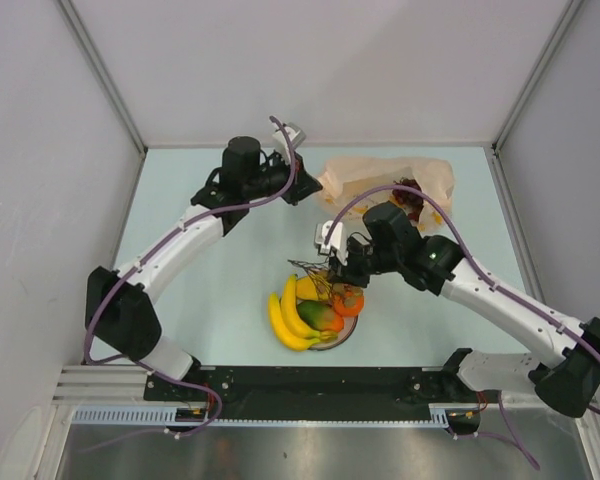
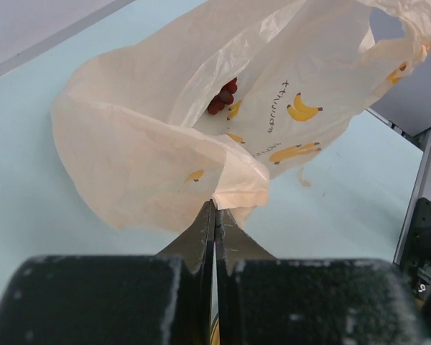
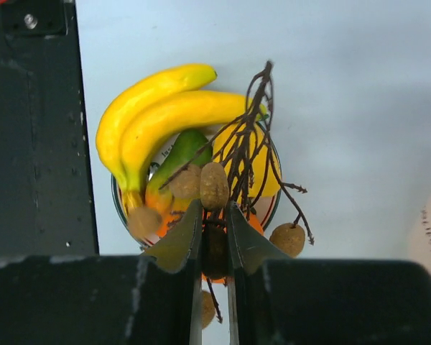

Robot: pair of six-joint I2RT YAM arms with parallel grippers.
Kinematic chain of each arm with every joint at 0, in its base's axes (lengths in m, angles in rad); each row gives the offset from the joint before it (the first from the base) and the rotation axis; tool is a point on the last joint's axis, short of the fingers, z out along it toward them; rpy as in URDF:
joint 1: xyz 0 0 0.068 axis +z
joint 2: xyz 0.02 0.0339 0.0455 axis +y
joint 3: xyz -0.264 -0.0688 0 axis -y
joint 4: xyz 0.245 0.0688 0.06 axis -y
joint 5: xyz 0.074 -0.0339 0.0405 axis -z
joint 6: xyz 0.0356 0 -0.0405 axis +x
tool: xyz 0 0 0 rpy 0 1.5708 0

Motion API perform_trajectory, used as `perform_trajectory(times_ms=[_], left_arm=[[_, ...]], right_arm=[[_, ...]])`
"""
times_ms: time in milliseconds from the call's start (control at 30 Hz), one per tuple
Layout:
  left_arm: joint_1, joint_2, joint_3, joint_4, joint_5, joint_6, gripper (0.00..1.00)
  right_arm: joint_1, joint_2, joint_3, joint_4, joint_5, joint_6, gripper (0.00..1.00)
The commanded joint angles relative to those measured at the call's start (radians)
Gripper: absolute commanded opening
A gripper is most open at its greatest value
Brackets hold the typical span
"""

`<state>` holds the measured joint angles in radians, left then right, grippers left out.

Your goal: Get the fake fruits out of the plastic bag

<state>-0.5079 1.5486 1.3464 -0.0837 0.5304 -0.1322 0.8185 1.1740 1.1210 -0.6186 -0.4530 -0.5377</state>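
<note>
Your translucent pale-orange plastic bag (image 1: 380,180) lies near the table's far edge, right of centre, well apart from the left edge, with dark red grapes (image 2: 223,97) inside. The left gripper (image 2: 215,210) is closed, pinching the bag's rim. The right gripper (image 3: 214,215), nearly closed, grips the brownish grape bunch (image 3: 214,185) over the fruit-laden round plate (image 1: 340,341), nearer the near edge.

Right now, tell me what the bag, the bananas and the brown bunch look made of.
Plastic bag: thin translucent pale-orange film, crinkled, light glowing through. Banana bunch: likely moulded plastic, glossy highlights. Brownish grape bunch: probably plastic too, matte berries on stiff dark twigs.
</note>
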Motion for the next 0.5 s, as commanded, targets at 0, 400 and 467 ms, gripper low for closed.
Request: perform_trajectory(times_ms=[0, 400, 467], left_arm=[[0.008, -0.09, 0.002, 0.015, 0.016, 0.016, 0.0], [0.008, -0.165, -0.093, 0.064, 0.006, 0.005, 0.0], [0.009, -0.177, -0.11, 0.071, 0.011, 0.002, 0.0]], right_arm=[[0.013, 0.03, -0.001, 0.123, 0.046, 0.18, 0.0], [0.065, 0.16, -0.004, 0.157, 0.025, 0.496, 0.0], [0.076, 0.179, -0.004, 0.172, 0.031, 0.51, 0.0]])
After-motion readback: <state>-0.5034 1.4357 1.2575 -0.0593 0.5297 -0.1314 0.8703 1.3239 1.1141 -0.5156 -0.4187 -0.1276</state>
